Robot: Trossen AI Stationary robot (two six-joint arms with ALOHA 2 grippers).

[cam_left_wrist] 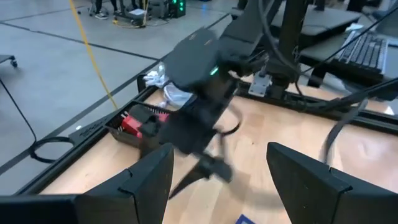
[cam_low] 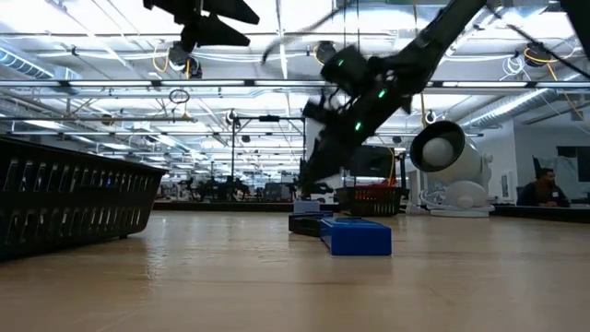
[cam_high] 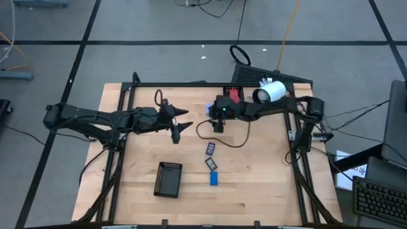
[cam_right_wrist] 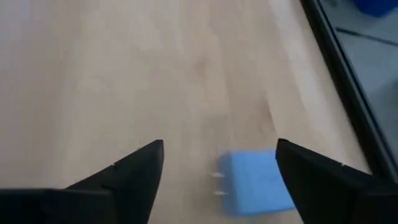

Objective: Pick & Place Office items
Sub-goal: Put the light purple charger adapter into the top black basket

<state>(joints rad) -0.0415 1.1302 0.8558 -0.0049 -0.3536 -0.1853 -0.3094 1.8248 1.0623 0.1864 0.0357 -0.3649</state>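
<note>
My right gripper [cam_high: 217, 122] hovers open over the table's far middle. In its wrist view the open fingers [cam_right_wrist: 219, 149] stand on either side of a light-blue block [cam_right_wrist: 254, 183] that lies flat on the wood, close to one finger. That block [cam_high: 209, 108] also shows beside the gripper in the high view. My left gripper [cam_high: 185, 119] is open and raised, to the left of the right gripper and facing it. Two dark flat pieces [cam_high: 210, 149] [cam_high: 211, 163] and a blue rectangle [cam_high: 214, 179] lie in a row toward the near edge.
A black mesh tray [cam_high: 169, 179] sits near the front left. Another tray holding red pieces [cam_high: 232, 94] stands at the far edge, next to a white cylindrical device [cam_high: 270, 92]. A thin cable [cam_high: 222, 137] loops over the wood below the right gripper.
</note>
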